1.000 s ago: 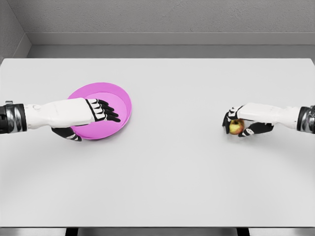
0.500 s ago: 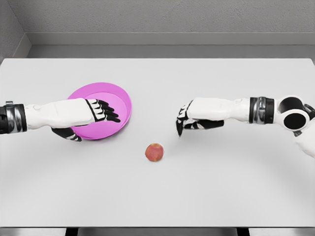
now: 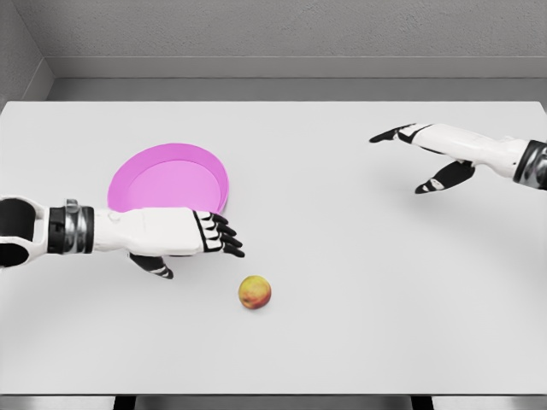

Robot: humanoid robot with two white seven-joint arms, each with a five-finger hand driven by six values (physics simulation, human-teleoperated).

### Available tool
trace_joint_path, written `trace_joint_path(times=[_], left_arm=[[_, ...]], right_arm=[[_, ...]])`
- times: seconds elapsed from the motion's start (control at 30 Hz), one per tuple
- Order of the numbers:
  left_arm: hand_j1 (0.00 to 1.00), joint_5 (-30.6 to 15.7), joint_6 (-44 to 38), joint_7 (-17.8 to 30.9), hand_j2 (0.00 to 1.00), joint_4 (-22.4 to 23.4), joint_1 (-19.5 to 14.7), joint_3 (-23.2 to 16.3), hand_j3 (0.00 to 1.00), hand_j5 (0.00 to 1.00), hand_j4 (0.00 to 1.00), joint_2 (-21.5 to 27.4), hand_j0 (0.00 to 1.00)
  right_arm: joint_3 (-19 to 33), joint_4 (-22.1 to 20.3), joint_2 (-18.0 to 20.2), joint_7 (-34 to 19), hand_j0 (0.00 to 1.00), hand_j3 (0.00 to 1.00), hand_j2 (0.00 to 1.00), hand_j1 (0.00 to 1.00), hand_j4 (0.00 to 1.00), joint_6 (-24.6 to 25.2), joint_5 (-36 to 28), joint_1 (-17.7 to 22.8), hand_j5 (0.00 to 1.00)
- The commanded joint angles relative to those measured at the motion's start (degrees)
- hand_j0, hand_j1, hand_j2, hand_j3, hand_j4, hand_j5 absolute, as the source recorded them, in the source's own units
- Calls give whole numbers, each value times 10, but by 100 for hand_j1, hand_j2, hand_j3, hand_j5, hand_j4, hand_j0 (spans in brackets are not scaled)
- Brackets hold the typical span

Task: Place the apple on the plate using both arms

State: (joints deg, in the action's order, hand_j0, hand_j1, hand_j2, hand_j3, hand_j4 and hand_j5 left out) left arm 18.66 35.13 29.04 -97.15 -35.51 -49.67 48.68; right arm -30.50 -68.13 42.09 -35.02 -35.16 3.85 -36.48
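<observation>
A red-yellow apple (image 3: 255,293) lies loose on the white table, below the middle and free of both hands. The pink plate (image 3: 171,181) sits at the left, with nothing on it. My left hand (image 3: 205,243) hovers open just in front of the plate's near rim, its dark fingers (image 3: 224,240) stretched to the right, a short way up and left of the apple. My right hand (image 3: 419,158) is open at the far right, fingers spread flat, well away from the apple.
The white table (image 3: 342,325) spans the view, with its front edge along the bottom. A grey wall runs behind the far edge.
The right hand let the apple go and drew back to the far right. The apple rolled left and toward me. The left hand came off the plate toward the apple.
</observation>
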Motion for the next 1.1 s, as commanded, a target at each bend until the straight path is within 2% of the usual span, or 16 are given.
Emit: trace_joint_path(times=[0.0,0.1,0.37,0.43,0.47,0.53,0.73,0.8,0.83,0.9,1.07], left_arm=[[100,14,-1,8,100,-15,0,-19,100,100,100,-28,100],[100,14,-1,8,100,-16,0,-44,100,100,100,-45,100],[100,9,-1,8,100,-13,-7,-37,100,100,100,-51,100],[100,13,-1,44,100,-5,-8,-33,100,100,100,-48,100],[100,20,-1,60,100,-1,-8,-34,100,100,100,-54,100],[100,67,-1,60,100,0,-8,-34,100,100,100,-88,100],[100,70,-1,60,100,3,-37,-35,100,100,100,-141,100],[100,74,-1,60,100,5,-36,-37,100,100,100,-143,100],[100,96,-1,60,100,7,-33,-39,100,100,100,-148,100],[100,96,-1,60,100,38,-34,-39,100,100,100,-150,100],[100,98,-1,60,100,40,-34,-39,100,100,100,-149,100]], right_arm=[[7,2,3,0,100,100,100,100,100,2,-4,3,100],[13,2,3,0,100,100,100,100,100,2,-4,4,100],[16,-4,5,0,100,100,100,100,100,2,-3,8,100],[19,-5,5,0,100,100,100,100,100,2,-3,8,100],[19,-4,5,0,100,100,100,100,100,2,-3,8,100],[19,-5,7,0,100,100,100,100,100,2,-3,8,100],[19,-9,7,0,100,100,100,100,100,2,-3,9,100],[20,-10,8,0,100,100,100,100,100,2,-3,11,100],[21,-10,13,0,100,100,100,100,100,2,-3,11,100],[25,-10,14,0,100,100,100,100,100,2,-3,12,100],[25,-12,15,0,100,100,100,100,100,2,-3,17,100]])
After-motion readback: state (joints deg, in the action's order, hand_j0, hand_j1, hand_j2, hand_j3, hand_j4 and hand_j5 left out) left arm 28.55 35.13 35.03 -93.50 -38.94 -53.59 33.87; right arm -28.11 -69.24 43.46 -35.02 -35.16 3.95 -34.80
